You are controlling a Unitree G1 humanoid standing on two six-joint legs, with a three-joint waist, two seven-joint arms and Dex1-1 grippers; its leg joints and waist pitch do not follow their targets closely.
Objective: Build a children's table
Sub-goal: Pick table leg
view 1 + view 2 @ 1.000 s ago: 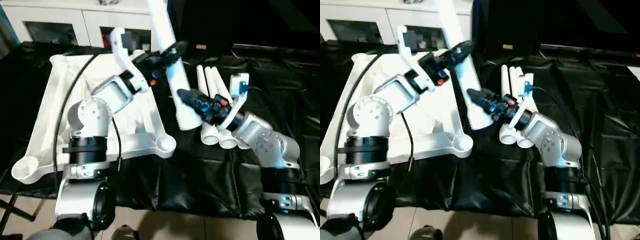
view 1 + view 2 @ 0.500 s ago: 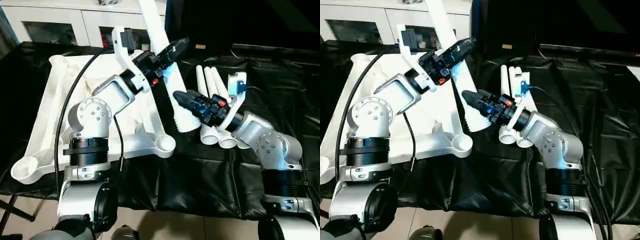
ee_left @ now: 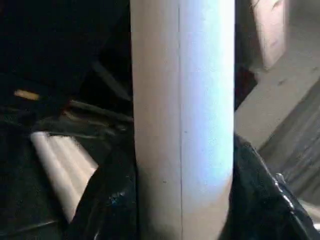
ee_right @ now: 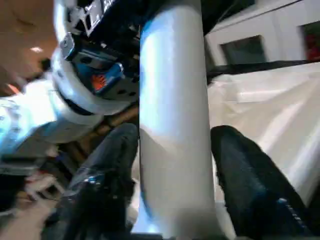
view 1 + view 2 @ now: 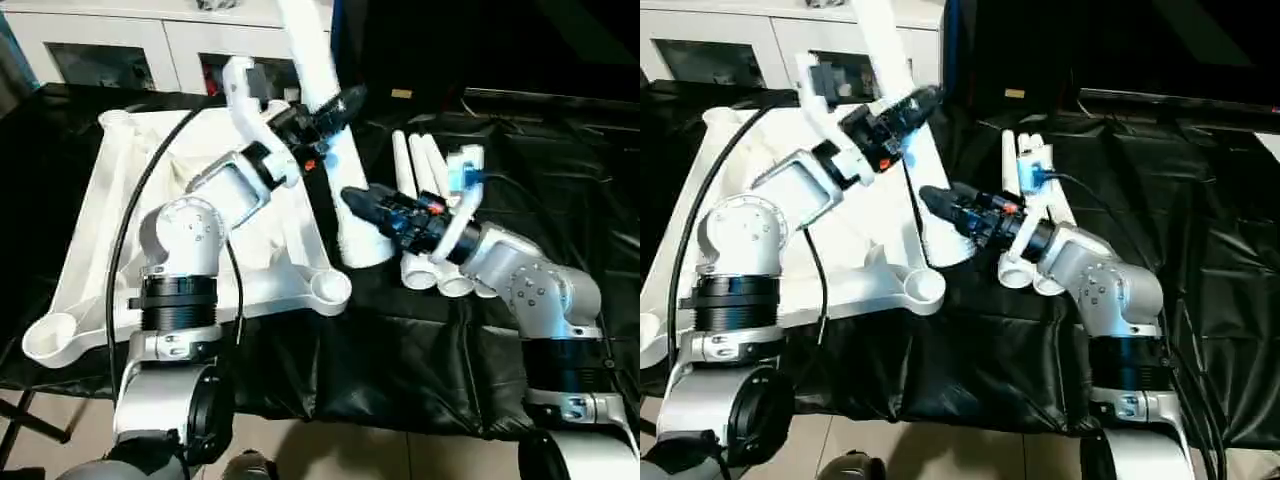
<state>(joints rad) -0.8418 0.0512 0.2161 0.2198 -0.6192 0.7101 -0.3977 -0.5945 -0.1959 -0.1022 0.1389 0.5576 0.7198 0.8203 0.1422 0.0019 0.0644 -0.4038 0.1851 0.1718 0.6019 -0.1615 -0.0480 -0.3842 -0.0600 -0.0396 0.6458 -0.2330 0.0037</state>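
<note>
Gripping one smooth white tubular leg (image 5: 330,130), both pincers (image 5: 335,105) (image 5: 358,203) close around it.

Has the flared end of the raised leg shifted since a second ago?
Yes. The leg has its flared end nearer the tabletop corner socket.

— What's along the top left of the frame?

— A white cabinet (image 5: 150,45) with glass doors; something red shows behind one pane.

— And under everything?

— A black wrinkled sheet (image 5: 400,350) covers the surface, running to the right edge. Pale floor tiles (image 5: 330,450) show along the bottom.
</note>
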